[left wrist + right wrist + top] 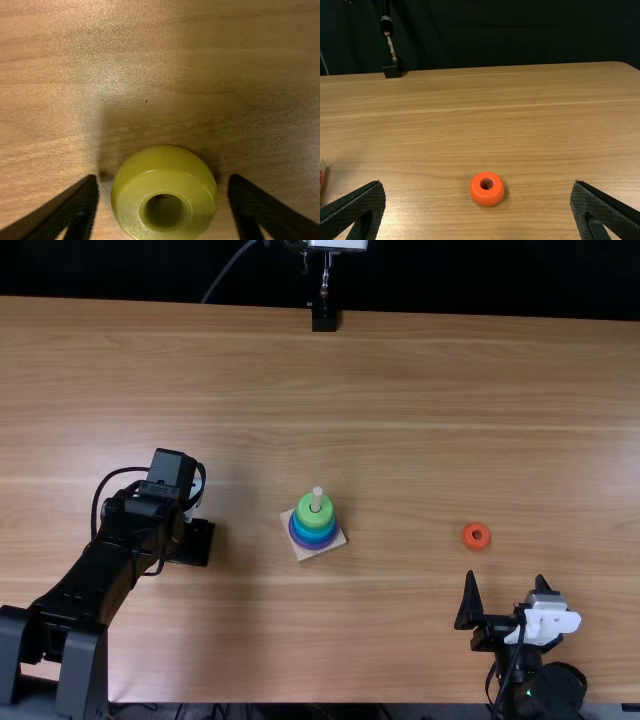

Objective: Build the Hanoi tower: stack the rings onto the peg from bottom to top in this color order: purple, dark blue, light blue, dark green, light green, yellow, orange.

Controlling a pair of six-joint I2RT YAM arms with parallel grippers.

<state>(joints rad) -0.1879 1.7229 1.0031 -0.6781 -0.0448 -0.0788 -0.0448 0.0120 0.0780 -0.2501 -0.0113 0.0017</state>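
Observation:
In the top view my left gripper [190, 542] is low over the table at the left. The left wrist view has the yellow ring [192, 186] lying on the wood between the spread fingers of the left gripper [162, 205]. Near the table's front right, my right gripper [503, 592] stands open, with the orange ring [477, 536] on the table beyond it. In the right wrist view the orange ring [487, 189] lies past the open right gripper [478, 192]. The peg [317, 498] holds a stack with a green ring [316, 511] on top, over blue rings and the purple ring [314, 543].
The square wooden base [304, 553] of the tower sits mid-table between the two arms. A black stand [324, 318] is at the table's far edge. Bare wood [400, 420] spans the area behind the tower.

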